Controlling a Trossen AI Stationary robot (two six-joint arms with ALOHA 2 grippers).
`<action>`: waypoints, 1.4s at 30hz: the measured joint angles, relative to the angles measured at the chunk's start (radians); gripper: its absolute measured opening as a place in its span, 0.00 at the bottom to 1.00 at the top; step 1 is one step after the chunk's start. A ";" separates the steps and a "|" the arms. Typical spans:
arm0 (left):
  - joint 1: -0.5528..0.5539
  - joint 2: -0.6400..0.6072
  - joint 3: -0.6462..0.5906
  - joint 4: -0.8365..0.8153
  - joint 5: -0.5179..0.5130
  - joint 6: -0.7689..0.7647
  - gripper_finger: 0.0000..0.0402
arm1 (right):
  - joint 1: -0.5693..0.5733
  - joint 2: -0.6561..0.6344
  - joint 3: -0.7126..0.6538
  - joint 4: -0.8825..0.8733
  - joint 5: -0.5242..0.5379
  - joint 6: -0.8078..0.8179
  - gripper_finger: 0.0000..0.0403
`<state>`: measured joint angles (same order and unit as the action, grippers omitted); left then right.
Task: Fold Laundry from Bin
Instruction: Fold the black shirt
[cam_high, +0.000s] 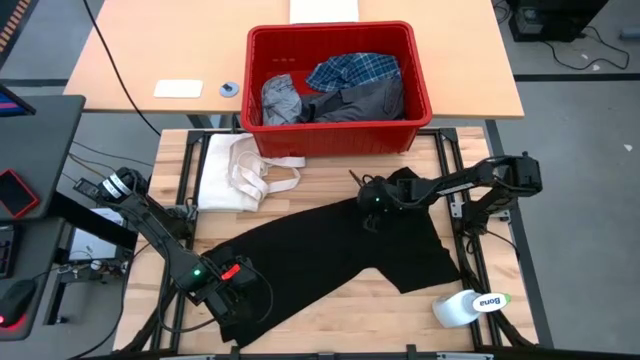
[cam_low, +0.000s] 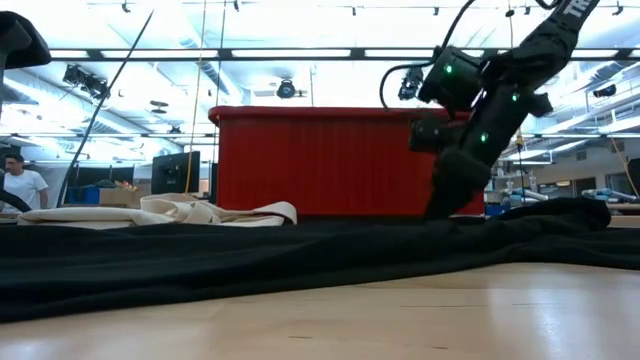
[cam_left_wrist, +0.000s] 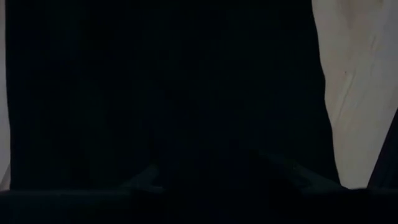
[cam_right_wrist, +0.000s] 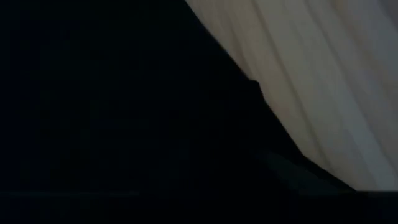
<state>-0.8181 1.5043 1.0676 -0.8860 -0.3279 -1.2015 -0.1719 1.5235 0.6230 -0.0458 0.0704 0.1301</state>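
A large black garment (cam_high: 330, 250) lies spread slantwise on the wooden table (cam_high: 340, 315), from the near left to the right; it also shows as a dark band in the low view (cam_low: 300, 260). My left gripper (cam_high: 232, 292) is above its near left end. My right gripper (cam_high: 372, 203) is at its far edge, pointing down (cam_low: 450, 200). The red bin (cam_high: 340, 140) stands at the far middle and holds a plaid shirt (cam_high: 355, 68), a light grey garment (cam_high: 280, 98) and a dark grey one (cam_high: 365, 100). My left gripper hovers over the black garment's near left end (cam_high: 240, 310), pointing down at a slant. Black cloth (cam_left_wrist: 161, 81) fills its wrist view and runs away from the fingers over the table. My right gripper is part open at the garment's far edge (cam_high: 400, 185), slanting down from the table's right. The cloth bunches up a little beside the fingers, and the rest lies on the table. Its wrist view shows mostly black cloth (cam_right_wrist: 93, 93), so layers cannot be told.
A cream-white cloth with strap loops (cam_high: 235, 170) lies at the far left next to the bin. A white spray bottle (cam_high: 470, 305) lies at the near right corner. Bare wood shows along the near edge. A person (cam_low: 15, 185) stands far behind the table.
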 joint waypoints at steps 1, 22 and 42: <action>0.000 0.000 0.000 0.000 0.000 -0.003 0.38 | -0.005 -0.020 0.008 -0.024 -0.017 0.000 0.37; 0.000 0.000 0.000 0.000 -0.001 -0.015 0.38 | 0.100 -0.002 -0.010 -0.029 0.093 -0.107 0.37; 0.000 0.000 0.000 0.000 0.027 -0.010 0.38 | 0.052 -0.026 0.044 -0.130 0.006 -0.135 0.03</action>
<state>-0.8185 1.5047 1.0672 -0.8864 -0.3004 -1.2117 -0.1197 1.4979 0.6665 -0.1754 0.0759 -0.0051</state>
